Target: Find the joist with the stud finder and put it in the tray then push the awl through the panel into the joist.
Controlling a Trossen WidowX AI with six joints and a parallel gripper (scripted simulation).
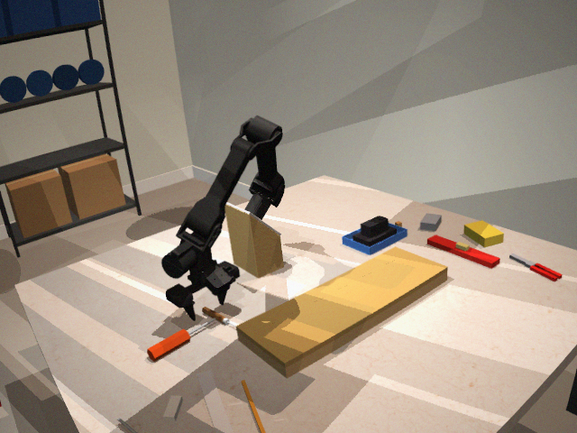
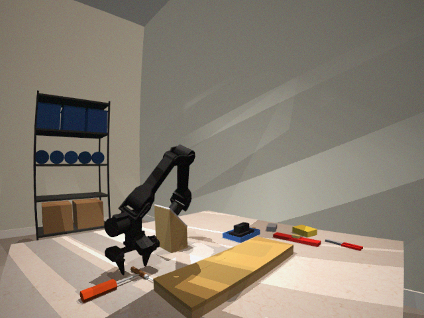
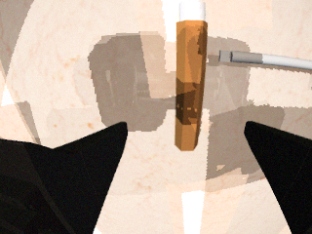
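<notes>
At lower left of the top view, the end effector (image 1: 208,311) (image 2: 134,270) (image 3: 187,128), open and empty, straddles the awl's wooden handle (image 1: 215,315) (image 2: 139,272) (image 3: 189,93) lengthwise.

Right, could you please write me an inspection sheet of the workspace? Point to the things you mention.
Surface: pale tabletop (image 1: 471,321) (image 2: 342,273), streaked with light and shadow.
Job's things: stud finder (image 1: 374,227) (image 2: 241,228) in blue tray (image 1: 370,248) (image 2: 240,238); awl (image 1: 215,315) (image 2: 139,272) (image 3: 189,93) lying beside the floor panel (image 1: 344,308) (image 2: 226,270).
Clutter: orange-handled screwdriver (image 1: 169,345) (image 2: 98,290) near the awl; red level (image 1: 461,252) (image 2: 296,239); yellow block (image 1: 483,233) (image 2: 304,230).
Grippers: end effector (image 1: 207,311) (image 2: 134,269) (image 3: 187,128) open above the awl.
Cables: nothing seen.
Surroundings: shelf unit (image 1: 122,140) (image 2: 71,197), plain walls.
</notes>
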